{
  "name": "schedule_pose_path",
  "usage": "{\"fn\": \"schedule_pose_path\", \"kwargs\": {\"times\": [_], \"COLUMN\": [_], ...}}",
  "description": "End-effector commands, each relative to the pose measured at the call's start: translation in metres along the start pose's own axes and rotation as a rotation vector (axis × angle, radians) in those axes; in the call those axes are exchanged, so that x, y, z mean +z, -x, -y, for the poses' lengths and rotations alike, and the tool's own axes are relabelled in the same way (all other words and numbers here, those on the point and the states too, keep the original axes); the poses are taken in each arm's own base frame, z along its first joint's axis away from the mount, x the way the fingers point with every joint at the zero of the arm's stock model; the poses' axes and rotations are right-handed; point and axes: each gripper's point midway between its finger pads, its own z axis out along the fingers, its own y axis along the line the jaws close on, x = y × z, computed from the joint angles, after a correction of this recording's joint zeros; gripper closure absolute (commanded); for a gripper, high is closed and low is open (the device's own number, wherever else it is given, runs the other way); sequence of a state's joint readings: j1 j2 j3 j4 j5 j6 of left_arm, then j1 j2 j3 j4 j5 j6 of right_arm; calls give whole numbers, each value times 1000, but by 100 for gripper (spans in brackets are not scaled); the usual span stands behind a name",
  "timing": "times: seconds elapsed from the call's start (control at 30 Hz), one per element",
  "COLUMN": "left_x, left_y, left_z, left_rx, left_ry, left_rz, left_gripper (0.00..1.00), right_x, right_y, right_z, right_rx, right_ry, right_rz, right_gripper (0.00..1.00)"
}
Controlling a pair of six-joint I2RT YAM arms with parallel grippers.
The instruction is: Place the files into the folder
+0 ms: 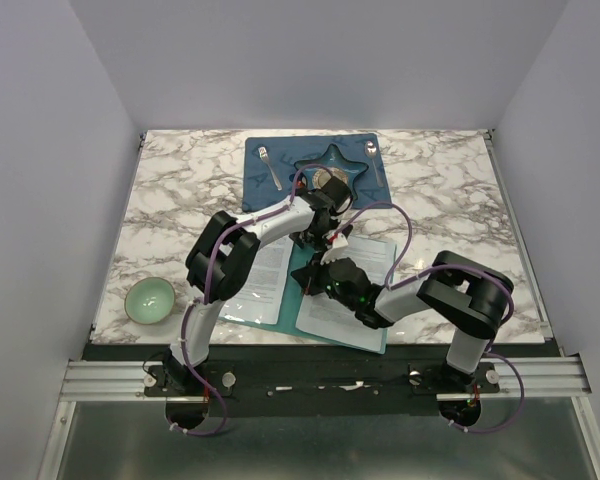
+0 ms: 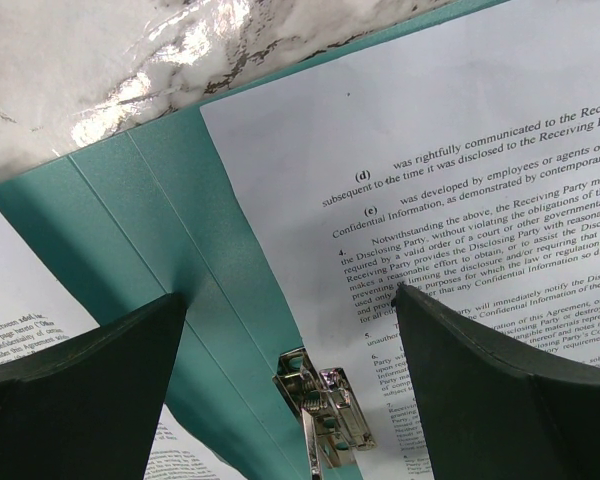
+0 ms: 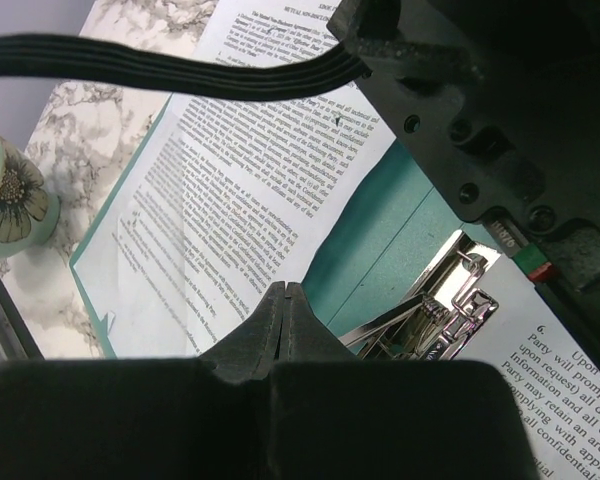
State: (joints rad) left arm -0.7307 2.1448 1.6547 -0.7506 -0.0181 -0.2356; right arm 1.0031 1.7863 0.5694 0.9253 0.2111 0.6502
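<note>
Left gripper hovers spread over the folder spine, clip beneath it, files under both fingers. Right gripper, pressed together, sits beside the clip.

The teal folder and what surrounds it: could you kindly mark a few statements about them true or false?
1. The folder lies open with printed sheets on both halves. True.
2. The left gripper has its fingers pressed together. False: they stand apart, the metal clip showing between them.
3. The right gripper has its fingers shut. True.
4. The green bowl sits on the blue placemat. False: it stands on the marble table, apart from the placemat.
</note>
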Motion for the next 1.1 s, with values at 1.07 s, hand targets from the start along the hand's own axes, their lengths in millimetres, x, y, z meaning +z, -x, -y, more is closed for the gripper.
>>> {"fn": "schedule_pose_path", "kwargs": {"times": [1.07], "left_x": [5], "left_y": [-29], "left_z": [-10], "left_rx": [16], "left_ry": [29], "left_rz": [-73], "left_gripper": [1], "right_x": [-33], "right_y": [-91], "right_z": [54], "right_rx": [34], "right_ry": [-213], "right_rz": [-307], "right_gripper": [99]}}
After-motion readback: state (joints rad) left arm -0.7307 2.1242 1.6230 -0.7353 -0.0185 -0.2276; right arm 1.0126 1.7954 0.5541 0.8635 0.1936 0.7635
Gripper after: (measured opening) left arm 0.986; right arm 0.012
